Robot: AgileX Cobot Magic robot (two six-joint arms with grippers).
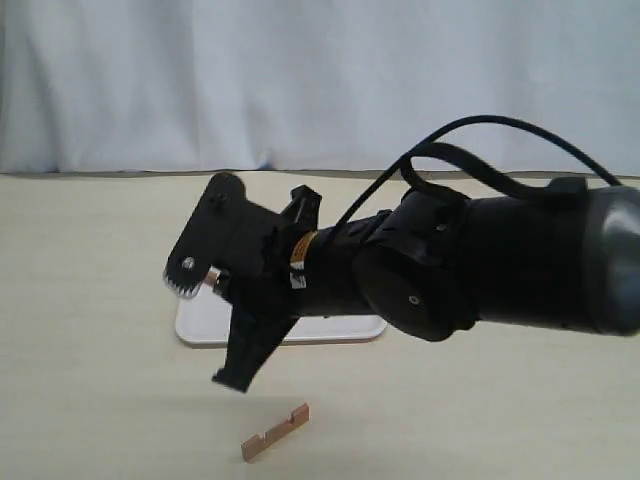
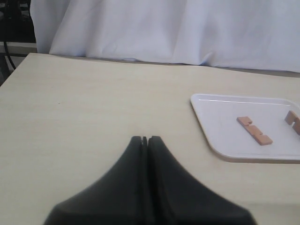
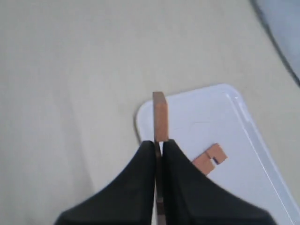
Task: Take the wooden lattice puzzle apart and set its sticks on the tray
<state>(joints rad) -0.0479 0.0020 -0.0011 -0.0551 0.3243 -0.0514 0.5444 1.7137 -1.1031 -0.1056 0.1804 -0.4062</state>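
Note:
My right gripper [image 3: 159, 142] is shut on a reddish-brown stick [image 3: 160, 115], which stands on edge between the fingers above a corner of the white tray [image 3: 206, 117]. In the exterior view the right gripper [image 1: 235, 375] hangs over the tray [image 1: 200, 325], fingers pointing left and slanting down. Another notched stick [image 3: 210, 159] lies on the tray. The left wrist view shows two sticks [image 2: 253, 131] [image 2: 293, 119] on the tray [image 2: 220, 112]. One more stick [image 1: 275, 432] lies on the table in front of the tray. My left gripper [image 2: 146, 138] is shut and empty. The lattice puzzle as an interlocked whole is out of view.
The right arm [image 1: 480, 265] fills the middle and right of the exterior view and hides much of the tray. A white curtain [image 1: 300, 80] hangs along the table's far edge.

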